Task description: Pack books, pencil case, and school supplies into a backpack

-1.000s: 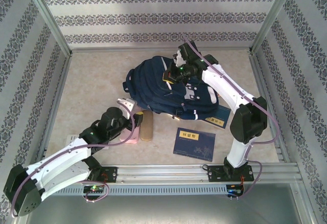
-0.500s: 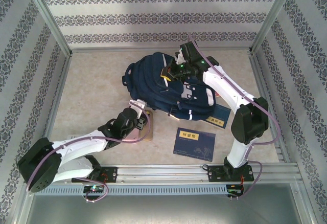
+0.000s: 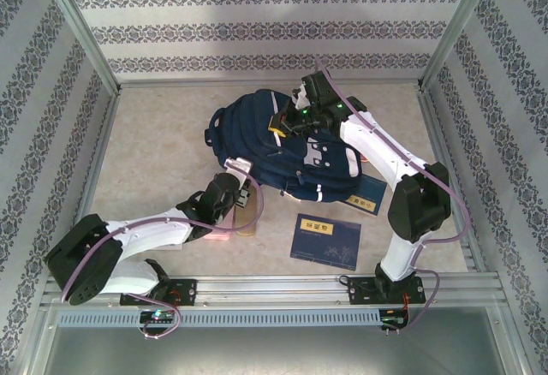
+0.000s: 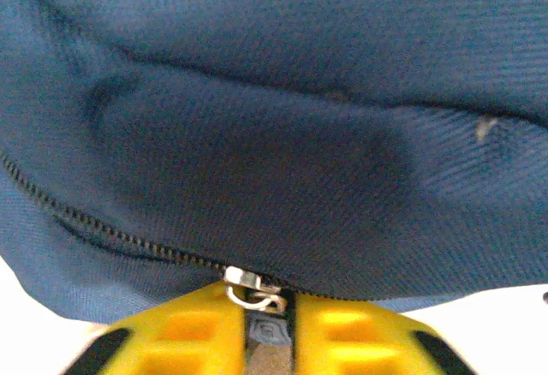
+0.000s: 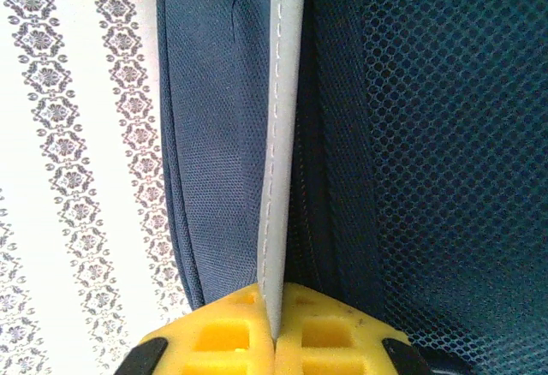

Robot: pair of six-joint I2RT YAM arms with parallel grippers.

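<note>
The backpack (image 3: pixel 274 148) is lying mid-desk, toward the far edge. Our left gripper (image 4: pixel 270 324) is arriving from the near-left side and pinching almost shut on the zipper pull (image 4: pixel 250 291). Our right gripper (image 5: pixel 276 306) is clamping the grey trim (image 5: pixel 278 135), fully closed. We are judging that unzipping comes next, while a navy book (image 3: pixel 325 241) is waiting near the near edge.

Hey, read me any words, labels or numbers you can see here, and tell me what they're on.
Nothing here reads clearly.
Gold label on the nearer navy book: characters too small to read.
Gold label on the farther navy book, at the edge of the backpack: too small to read.
</note>
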